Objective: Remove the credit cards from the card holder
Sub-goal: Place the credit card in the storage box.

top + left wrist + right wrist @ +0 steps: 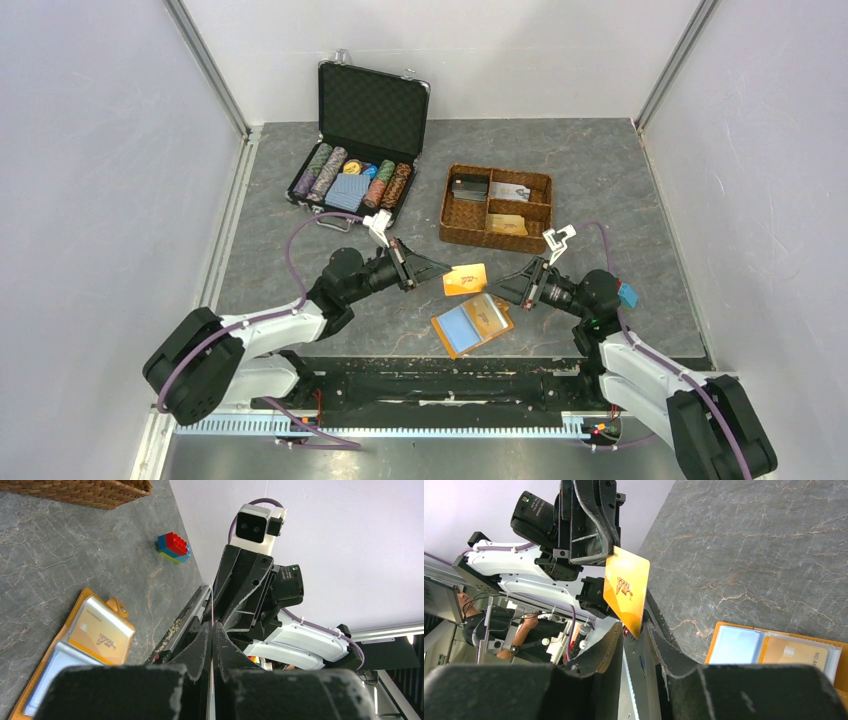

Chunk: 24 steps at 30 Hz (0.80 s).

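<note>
The card holder (472, 323) lies open on the table between the arms, with orange-tan covers and pale blue sleeves. One card (102, 635) still sits in a sleeve; it also shows in the right wrist view (794, 652). My left gripper (445, 270) is shut on an orange-yellow credit card (465, 279) and holds it in the air above the holder. In the left wrist view the card (212, 605) shows edge-on between the shut fingers. My right gripper (497, 284) is open, facing the left one. The card's (626, 587) lower corner reaches between its fingertips.
A brown woven basket (497, 205) holding a few cards stands at the back right. An open black case (372, 110) with chips and a blue card stack is at the back left. A red-and-blue block (174, 547) lies by the right arm.
</note>
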Available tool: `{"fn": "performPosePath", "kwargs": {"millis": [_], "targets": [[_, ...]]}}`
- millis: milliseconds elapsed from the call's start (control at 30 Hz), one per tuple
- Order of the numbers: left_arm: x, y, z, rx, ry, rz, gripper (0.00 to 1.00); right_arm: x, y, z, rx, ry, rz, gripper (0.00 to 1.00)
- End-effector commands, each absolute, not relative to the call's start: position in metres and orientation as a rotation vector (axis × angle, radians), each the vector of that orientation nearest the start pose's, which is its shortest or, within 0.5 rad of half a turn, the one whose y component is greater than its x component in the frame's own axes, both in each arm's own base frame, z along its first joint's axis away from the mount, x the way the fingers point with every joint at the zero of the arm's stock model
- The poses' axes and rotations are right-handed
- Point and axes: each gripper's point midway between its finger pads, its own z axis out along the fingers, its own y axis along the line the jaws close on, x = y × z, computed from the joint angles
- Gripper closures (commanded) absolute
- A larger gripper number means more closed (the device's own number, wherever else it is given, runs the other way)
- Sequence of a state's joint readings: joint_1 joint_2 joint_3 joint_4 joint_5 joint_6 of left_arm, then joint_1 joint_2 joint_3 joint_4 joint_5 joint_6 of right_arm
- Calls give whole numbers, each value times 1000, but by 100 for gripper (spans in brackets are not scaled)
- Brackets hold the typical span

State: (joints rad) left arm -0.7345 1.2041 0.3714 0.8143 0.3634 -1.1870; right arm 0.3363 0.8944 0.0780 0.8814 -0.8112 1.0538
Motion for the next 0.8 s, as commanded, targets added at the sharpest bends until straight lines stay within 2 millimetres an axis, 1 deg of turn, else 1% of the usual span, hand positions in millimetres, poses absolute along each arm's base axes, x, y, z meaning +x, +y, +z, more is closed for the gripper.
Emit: {"fn": "performPosePath", "kwargs": {"millis": [0, 33, 133, 167, 200, 267, 333, 467, 633, 767], "targets": [[204, -313, 217, -123, 1817, -1761, 98, 173, 222, 183, -160, 1733, 1662, 76], [204, -314, 216, -123, 1819, -1762, 98, 173, 222, 183, -161, 1731, 1663, 77], [204, -314, 215, -125, 1822, -1764, 98, 173, 221, 183, -155, 1728, 1661, 96], [204, -314, 214, -125, 1824, -1763, 98, 173, 221, 183, -154, 1722, 1658, 100], [204, -313, 213, -125, 1825, -1760, 95, 174, 221, 184, -153, 1715, 1656, 100], [204, -312, 210, -132, 1834, -1745, 79, 176, 220, 186, -138, 1708, 1647, 100], [205, -309, 207, -133, 1848, -1713, 58, 181, 220, 189, -133, 1699, 1630, 100], [208, -303, 197, -121, 1899, -1607, 33, 192, 220, 192, -132, 1716, 1582, 100], [213, -289, 190, -119, 1946, -1445, 12, 208, 219, 197, -128, 1741, 1518, 100], [216, -275, 182, -108, 1985, -1309, 6, 223, 212, 198, -116, 1767, 1429, 100]]}}
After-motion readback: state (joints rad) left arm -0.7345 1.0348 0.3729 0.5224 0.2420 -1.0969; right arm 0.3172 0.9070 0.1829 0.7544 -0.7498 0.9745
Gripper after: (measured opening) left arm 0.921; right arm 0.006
